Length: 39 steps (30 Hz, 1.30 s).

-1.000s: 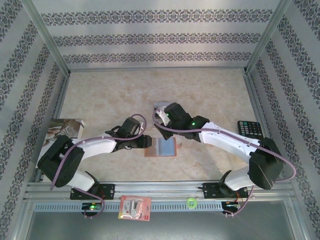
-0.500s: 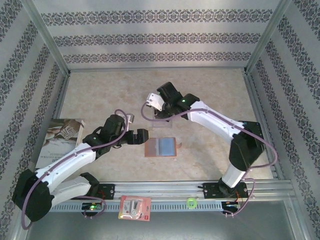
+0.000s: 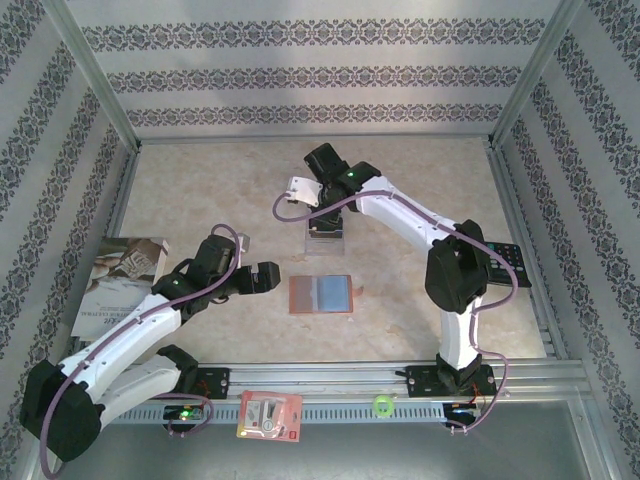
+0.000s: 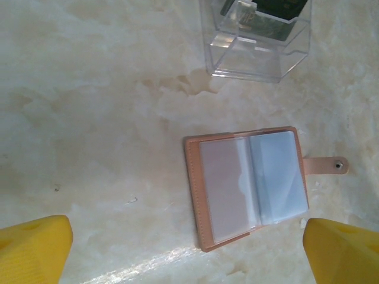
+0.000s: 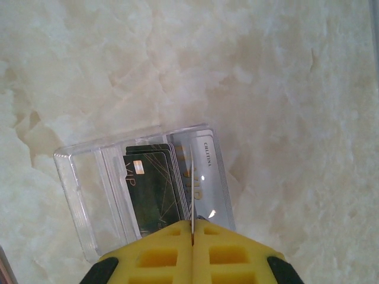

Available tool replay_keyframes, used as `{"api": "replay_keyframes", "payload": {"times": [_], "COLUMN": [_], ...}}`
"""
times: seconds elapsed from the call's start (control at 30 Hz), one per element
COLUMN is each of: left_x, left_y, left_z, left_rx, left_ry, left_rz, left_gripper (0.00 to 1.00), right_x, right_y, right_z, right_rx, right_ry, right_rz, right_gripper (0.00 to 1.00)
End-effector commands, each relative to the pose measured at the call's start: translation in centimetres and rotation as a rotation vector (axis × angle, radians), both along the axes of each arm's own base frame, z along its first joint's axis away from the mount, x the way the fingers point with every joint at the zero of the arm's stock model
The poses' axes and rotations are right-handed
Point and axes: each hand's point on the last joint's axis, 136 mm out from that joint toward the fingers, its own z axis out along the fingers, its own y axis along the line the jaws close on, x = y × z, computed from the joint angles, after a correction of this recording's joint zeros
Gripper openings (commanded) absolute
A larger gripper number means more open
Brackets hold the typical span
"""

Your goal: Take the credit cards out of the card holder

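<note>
DESK: Now, where does the card holder [image 3: 321,295] sit?

PHOTOGRAPHER: Flat and open on the marbled table [image 3: 200,190], between the two arms, its snap tab pointing right. One clear sleeve looks pinkish, the other grey-blue.

DESK: And the claws?

PHOTOGRAPHER: The left gripper [image 4: 186,254] hangs beside the holder's left edge, apart from it, with its yellow fingers [image 4: 32,251] spread wide and nothing between them. The right gripper [image 5: 193,225] reaches over a clear plastic box [image 5: 74,177] on the far side of the holder. Its fingers are pressed together on a thin card [image 5: 191,207] seen edge-on.

DESK: What is in the box?

PHOTOGRAPHER: A dark card [image 5: 148,189] marked VIP and a silvery card [image 5: 207,177], side by side, with the pinched card's edge running between them.

DESK: Anything else in shot?

PHOTOGRAPHER: A magazine [image 3: 120,280] at the table's left edge, a calculator [image 3: 508,258] partly under the right arm, and a red-and-white packet [image 3: 270,415] on the front rail
</note>
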Motion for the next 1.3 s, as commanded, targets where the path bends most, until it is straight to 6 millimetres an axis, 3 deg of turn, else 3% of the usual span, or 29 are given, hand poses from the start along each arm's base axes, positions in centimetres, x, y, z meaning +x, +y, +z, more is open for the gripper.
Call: {"api": "replay_keyframes", "payload": {"times": [0.0, 0.23, 0.53, 0.9, 1.0, 1.1, 1.27], "left_x": [-0.3, 0.2, 0.5, 0.9, 0.9, 0.9, 0.9], "left_y": [0.9, 1.5, 1.6, 1.7, 1.7, 1.7, 1.5], "left_z": [-1.0, -2.1, -2.8, -3.4, -3.5, -3.6, -3.3], "left_rx": [0.019, 0.020, -0.002, -0.005, -0.006, -0.011, -0.029], "left_ry": [0.046, 0.090, 0.121, 0.141, 0.141, 0.146, 0.134], "left_rz": [0.026, 0.055, 0.073, 0.085, 0.084, 0.086, 0.086], "left_gripper": [1.00, 1.00, 1.00, 1.00, 1.00, 1.00, 1.00], "right_x": [-1.2, -1.7, -0.1, -0.1, 0.3, 2.0, 3.9], "right_y": [-0.7, -0.8, -0.7, -0.3, -0.1, -0.1, 1.0], "right_z": [-1.1, -2.0, -3.7, -5.0, -5.2, -4.6, 0.4], "right_rx": [-0.042, -0.064, -0.089, -0.100, -0.099, -0.080, 0.096], "right_ry": [0.084, 0.136, 0.124, 0.140, 0.124, 0.040, -0.152], "right_rz": [0.045, 0.063, 0.059, 0.077, 0.073, 0.025, -0.048], "right_gripper": [0.00, 0.00, 0.00, 0.00, 0.09, 0.23, 0.34]}}
